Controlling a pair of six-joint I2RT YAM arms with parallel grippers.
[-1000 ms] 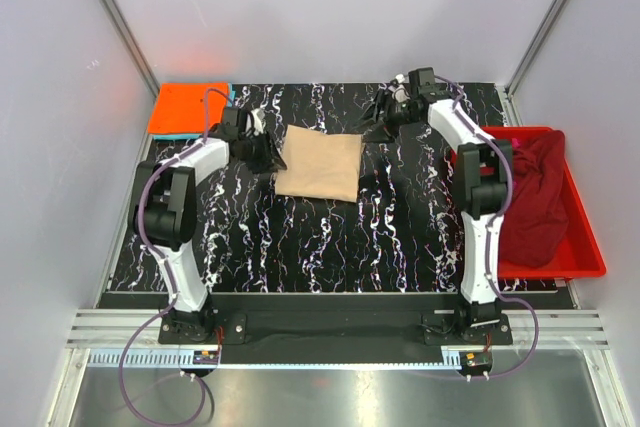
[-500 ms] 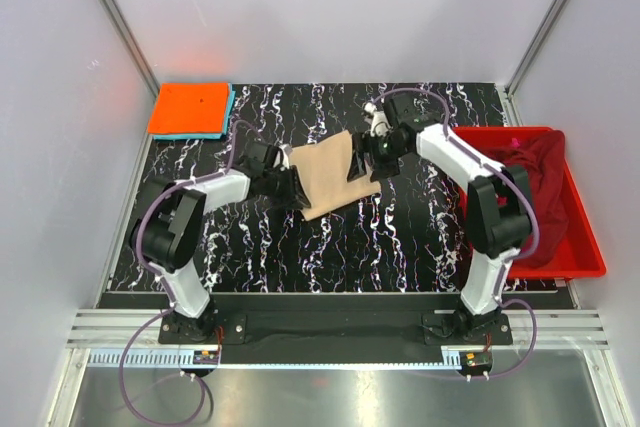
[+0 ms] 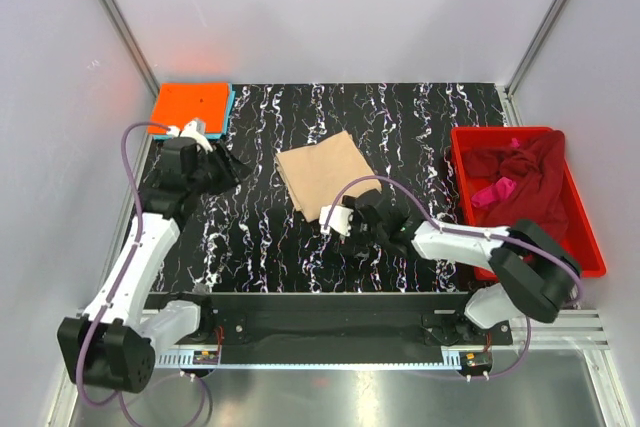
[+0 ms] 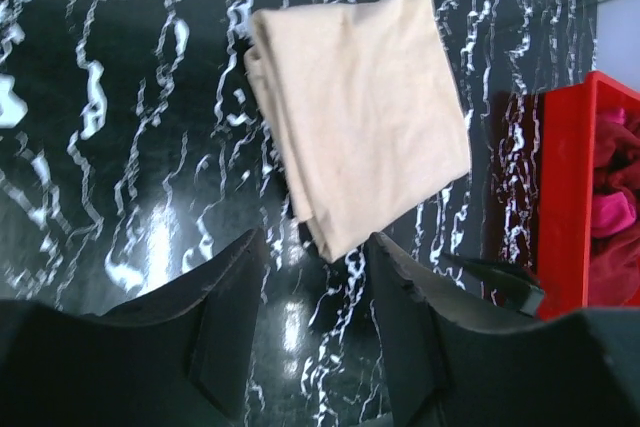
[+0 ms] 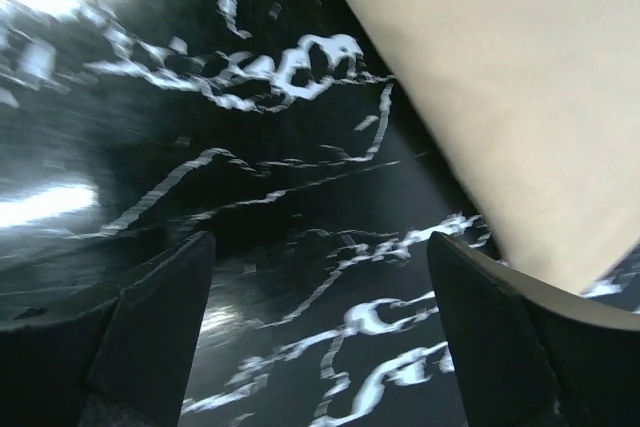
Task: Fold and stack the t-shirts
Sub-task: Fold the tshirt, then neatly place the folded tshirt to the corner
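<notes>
Item: tan t-shirt [image 3: 322,176], folded, lying mid-way across the bench [image 3: 250,247], with neither hand touching it. Soft, light and limp. I'd pinch its layered edges together or it may unfold.
Left hand [image 4: 315,257]: parted, empty.
Right hand [image 5: 322,247]: spread wide, empty, just beside the shirt's near corner.

I read the folded tan t-shirt [image 3: 322,171] as soft matt cloth; the table [image 3: 420,127] under it is smooth and glossy, black with white veining and glare. On the right, the red bin [image 3: 583,222] looks like shiny plastic, the maroon t-shirt [image 3: 535,177] in it matt and rumpled.
</notes>
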